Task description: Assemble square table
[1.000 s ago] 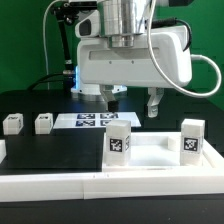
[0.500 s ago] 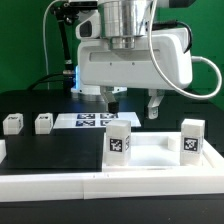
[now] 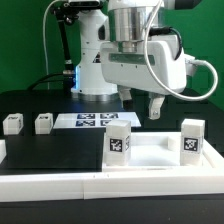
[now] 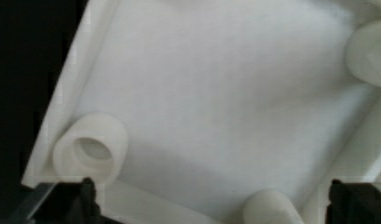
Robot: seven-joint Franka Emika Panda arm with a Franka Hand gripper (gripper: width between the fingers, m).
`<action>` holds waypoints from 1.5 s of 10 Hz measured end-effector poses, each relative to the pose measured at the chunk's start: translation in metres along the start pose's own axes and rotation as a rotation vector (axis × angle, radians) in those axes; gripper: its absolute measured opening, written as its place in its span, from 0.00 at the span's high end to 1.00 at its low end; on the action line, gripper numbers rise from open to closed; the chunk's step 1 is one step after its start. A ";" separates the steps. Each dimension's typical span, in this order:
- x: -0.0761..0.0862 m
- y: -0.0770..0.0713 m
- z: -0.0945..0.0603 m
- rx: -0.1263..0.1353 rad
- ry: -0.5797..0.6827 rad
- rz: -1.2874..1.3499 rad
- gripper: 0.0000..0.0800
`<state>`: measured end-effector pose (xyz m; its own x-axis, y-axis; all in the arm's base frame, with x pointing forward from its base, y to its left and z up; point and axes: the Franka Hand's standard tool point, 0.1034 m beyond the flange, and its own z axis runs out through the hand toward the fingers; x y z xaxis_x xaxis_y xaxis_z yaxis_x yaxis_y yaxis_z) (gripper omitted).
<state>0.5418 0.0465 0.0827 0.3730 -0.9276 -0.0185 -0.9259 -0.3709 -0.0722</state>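
The white square table top [image 3: 155, 152] lies flat at the exterior view's right and fills most of the wrist view [image 4: 222, 90]. Two tagged legs [image 3: 120, 140] [image 3: 192, 138] stand upright at its near side; I cannot tell whether they are fixed to it. Two more legs [image 3: 12, 123] [image 3: 43, 123] lie loose at the left. My gripper [image 3: 141, 106] hangs open above the far side of the top, with nothing between its fingers [image 4: 75, 205]. A rounded socket with a hole [image 4: 93, 150] rises from the top close to one finger.
The marker board [image 3: 95, 120] lies flat behind the top, under the arm. A long white rail [image 3: 100, 186] runs along the front edge. Black table surface [image 3: 55, 155] stretches to the left of the top. The robot's base [image 3: 95, 70] stands at the back.
The hand has shifted toward the exterior view's right and lowered a little. Its jaws stay open. No part has moved.
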 end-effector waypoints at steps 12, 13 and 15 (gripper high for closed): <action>-0.047 0.034 0.041 -0.082 0.022 0.266 0.19; -0.048 0.037 0.046 -0.093 0.025 0.262 0.19; -0.049 0.041 0.052 -0.105 0.027 0.257 0.19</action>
<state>0.4889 0.0792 0.0292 0.1251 -0.9921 0.0042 -0.9916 -0.1249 0.0351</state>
